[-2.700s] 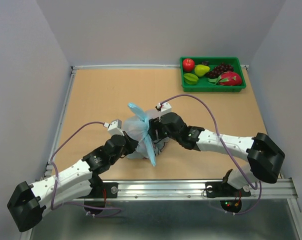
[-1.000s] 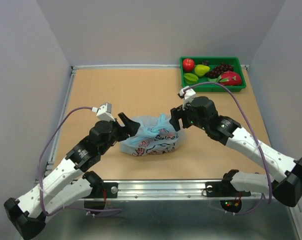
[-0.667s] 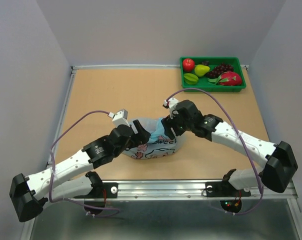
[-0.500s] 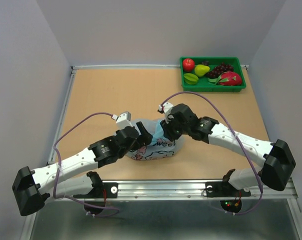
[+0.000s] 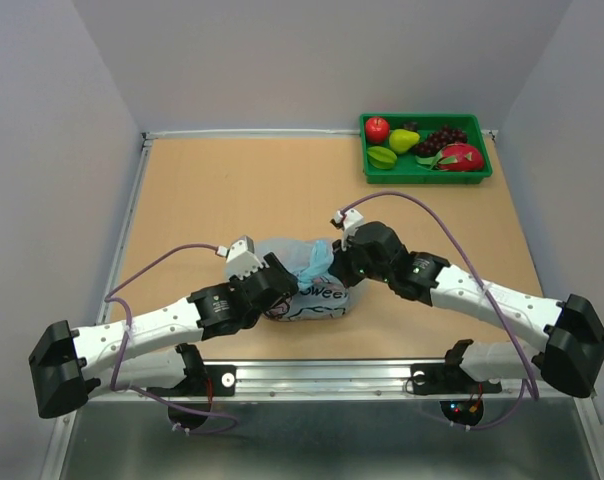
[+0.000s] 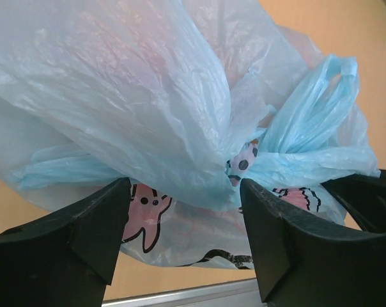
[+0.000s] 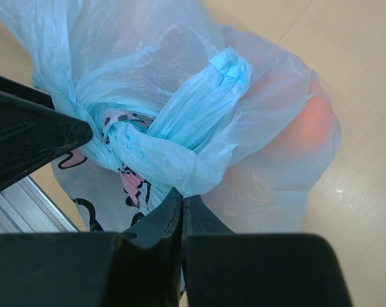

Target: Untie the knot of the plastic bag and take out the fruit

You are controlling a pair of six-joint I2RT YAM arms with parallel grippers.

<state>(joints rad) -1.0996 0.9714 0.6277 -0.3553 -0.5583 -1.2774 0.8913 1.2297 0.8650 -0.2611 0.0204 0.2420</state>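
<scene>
The light blue plastic bag point(image 5: 317, 290) with a pink cartoon print lies on the table between both arms. Its knot point(image 7: 170, 144) of twisted handles sits on top, also in the left wrist view as the knot point(image 6: 247, 163). My right gripper point(image 7: 182, 195) is shut, its tips pinching the lower edge of the knot's plastic; from above the right gripper point(image 5: 340, 270) is at the bag's right end. My left gripper point(image 6: 185, 192) stands open astride the bag's left side, the left gripper point(image 5: 280, 283) pressed close to it. An orange fruit point(image 7: 311, 118) shows faintly through the plastic.
A green tray point(image 5: 482, 172) with several fruits stands at the far right corner. A metal rail point(image 5: 382, 375) runs along the near table edge, close under the bag. Grey walls enclose the table on three sides.
Both arms have moved apart and back in onto the bag. The right gripper went from open to shut at the knot. The left gripper slid in against the bag's left side, now open.
</scene>
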